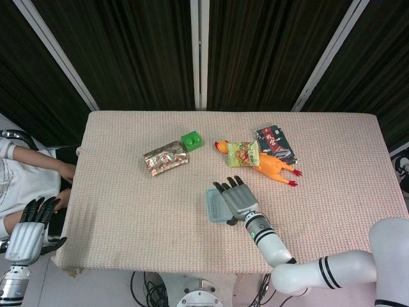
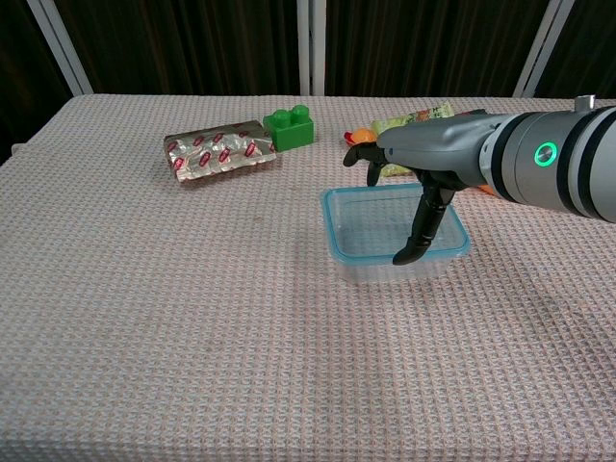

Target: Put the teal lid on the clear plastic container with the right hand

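Resting under right hand point(image 2: 423, 164) fingers point(image 2: 416, 241), teal lid point(image 2: 371, 226)

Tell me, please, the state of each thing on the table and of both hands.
Lid: lying on the container, under the right hand.
Container: upright, covered by the lid.
Right hand: over the lid, fingers spread, thumb tip down at its near edge.
Left hand: off the table, fingers apart, holding nothing.
Foil pack: flat, closed.
Green brick: upright, studs up.
Rubber chicken: lying on its side.
Snack bag: lying on the chicken.
Dark packet: flat.
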Tool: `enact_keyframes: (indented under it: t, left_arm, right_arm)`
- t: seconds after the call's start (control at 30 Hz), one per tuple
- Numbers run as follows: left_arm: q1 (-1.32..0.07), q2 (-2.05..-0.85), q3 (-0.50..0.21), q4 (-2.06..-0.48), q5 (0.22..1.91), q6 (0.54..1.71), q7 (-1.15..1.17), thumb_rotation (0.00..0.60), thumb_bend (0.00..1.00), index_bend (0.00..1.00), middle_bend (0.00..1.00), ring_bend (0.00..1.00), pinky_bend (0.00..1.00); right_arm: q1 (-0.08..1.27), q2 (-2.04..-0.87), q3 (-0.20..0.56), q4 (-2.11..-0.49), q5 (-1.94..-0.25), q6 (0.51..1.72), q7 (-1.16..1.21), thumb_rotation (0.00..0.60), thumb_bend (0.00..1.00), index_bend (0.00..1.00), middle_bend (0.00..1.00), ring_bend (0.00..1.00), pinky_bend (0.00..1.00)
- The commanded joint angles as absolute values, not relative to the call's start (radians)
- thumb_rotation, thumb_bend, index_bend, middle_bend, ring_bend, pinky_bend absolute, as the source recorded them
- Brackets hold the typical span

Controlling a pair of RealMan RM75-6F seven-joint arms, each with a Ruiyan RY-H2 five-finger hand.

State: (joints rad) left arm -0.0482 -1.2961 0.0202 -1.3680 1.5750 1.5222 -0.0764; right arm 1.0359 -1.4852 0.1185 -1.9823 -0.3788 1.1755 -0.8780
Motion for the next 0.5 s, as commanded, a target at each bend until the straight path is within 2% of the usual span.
enact_keyframes:
  t: [0.03,0.5]
  left_arm:
    - [-0.049,-1.296,0.020,-1.369,1.575,1.521,-0.076,0.600,0.14,0.09,0.07,0.00,0.00]
    - [-0.046,-1.294,0.022,-1.374,1.573,1.521,-0.072,0.600,0.14,0.09,0.07,0.00,0.00]
  right_arm:
    - [1.031,-1.481,0.120,-1.981,-0.385,1.178,-0.865,0.600,0.21,0.00,0.25,0.00,0.00]
    - [1.027,-1.471,0.112,-1.975,-0.397,1.171,-0.839,0.600,0.21,0.00,0.25,0.00,0.00]
